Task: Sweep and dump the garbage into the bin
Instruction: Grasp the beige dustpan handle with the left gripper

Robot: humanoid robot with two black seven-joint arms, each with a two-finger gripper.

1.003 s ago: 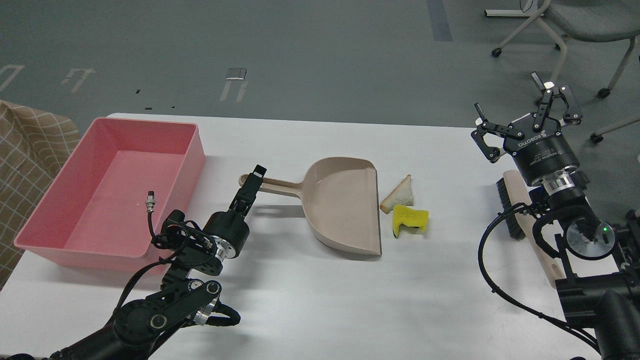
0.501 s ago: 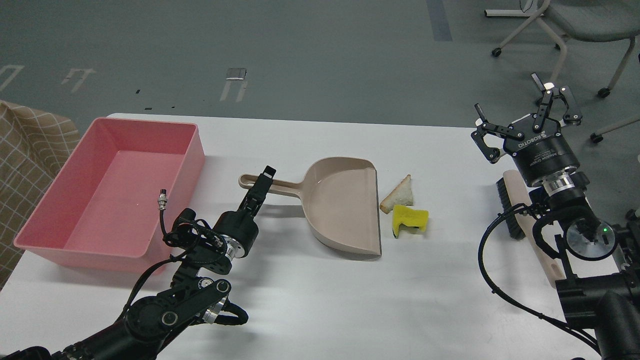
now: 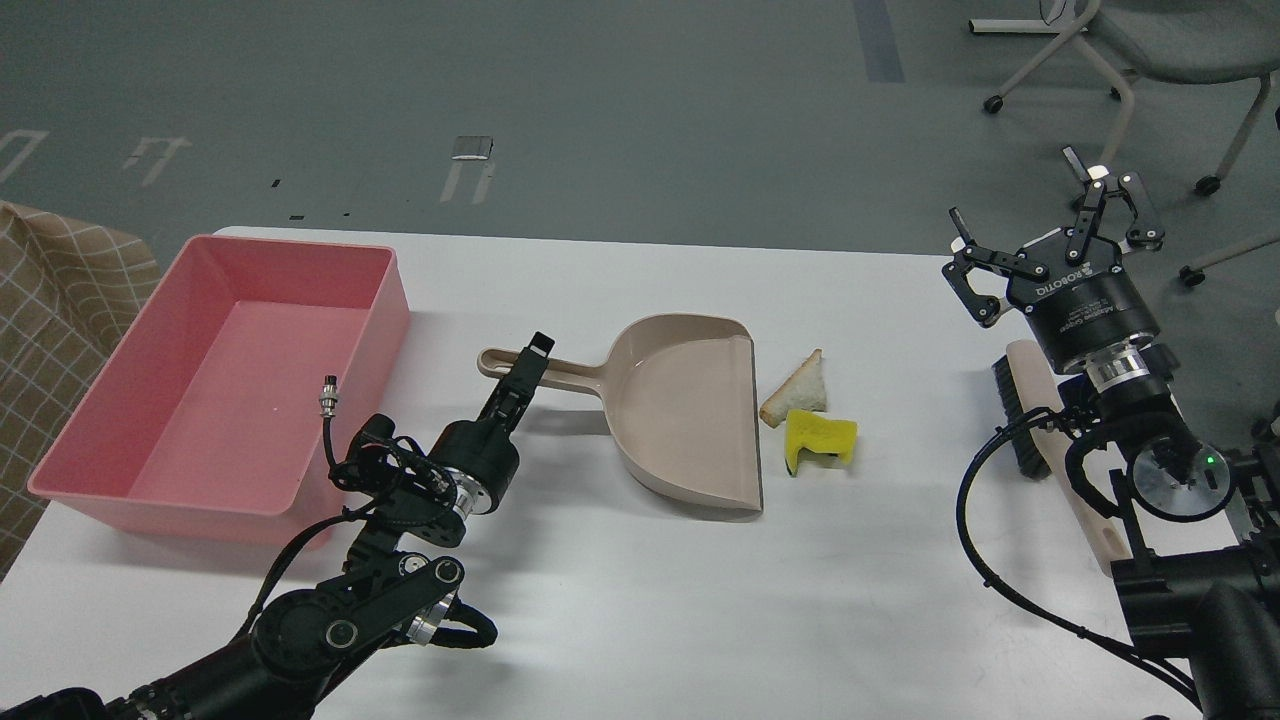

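The garbage lies mid-table: a triangular white bread slice [image 3: 800, 389] with brown crust, and a notched yellow sponge chunk [image 3: 820, 438] just in front of it. Both sit right beside the open mouth of the beige dustpan [image 3: 680, 410]. The pink bin [image 3: 140, 500] stands at the left and holds none of the garbage. My left gripper [image 3: 532, 358] is seen edge-on at the dustpan's long handle [image 3: 560, 372]; its fingers overlap, so I cannot tell if it grips. My right gripper [image 3: 1012, 185] is open and empty, raised at the table's right edge.
A brush with dark bristles and a beige handle [image 3: 1030, 425] lies on the table's right side, partly hidden under my right arm. A checked cloth [image 3: 50, 320] is beyond the bin on the left. Office chairs [image 3: 1150, 60] stand on the floor at the back right.
My left gripper has moved to the right and a little lower, from the handle's tip to further along the dustpan handle. Right arm, dustpan and garbage have not moved.
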